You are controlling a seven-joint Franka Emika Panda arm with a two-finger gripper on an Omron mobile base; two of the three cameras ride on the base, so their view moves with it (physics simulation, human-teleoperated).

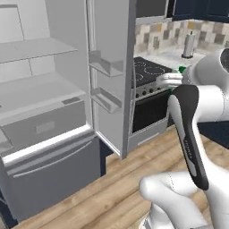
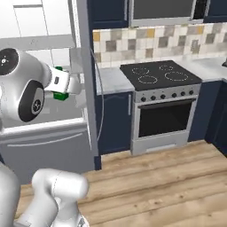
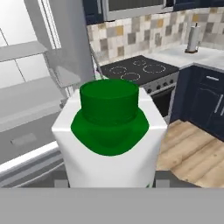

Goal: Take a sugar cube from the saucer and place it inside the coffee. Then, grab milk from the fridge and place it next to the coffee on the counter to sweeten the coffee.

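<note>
My gripper (image 3: 111, 177) is shut on the milk (image 3: 109, 135), a white carton with a green cap that stands close in front of the hand camera, a dark fingertip at each lower side. In the right base view the milk (image 2: 59, 82) hangs in front of the open fridge (image 2: 44, 128), level with its lower shelf. From the left base, a bit of the green cap (image 1: 182, 69) peeks above the gripper (image 1: 175, 79), to the right of the fridge (image 1: 49, 94). The counter (image 2: 113, 80) runs beside the fridge. The coffee, saucer and sugar cube are out of view.
The fridge door (image 1: 112, 67) stands open, its bins facing the shelves. A black-topped oven (image 2: 162, 102) stands to the right, amid navy cabinets. A paper towel roll (image 1: 189, 44) stands on the far counter (image 1: 172, 57). Wooden floor (image 2: 168, 177) lies in front.
</note>
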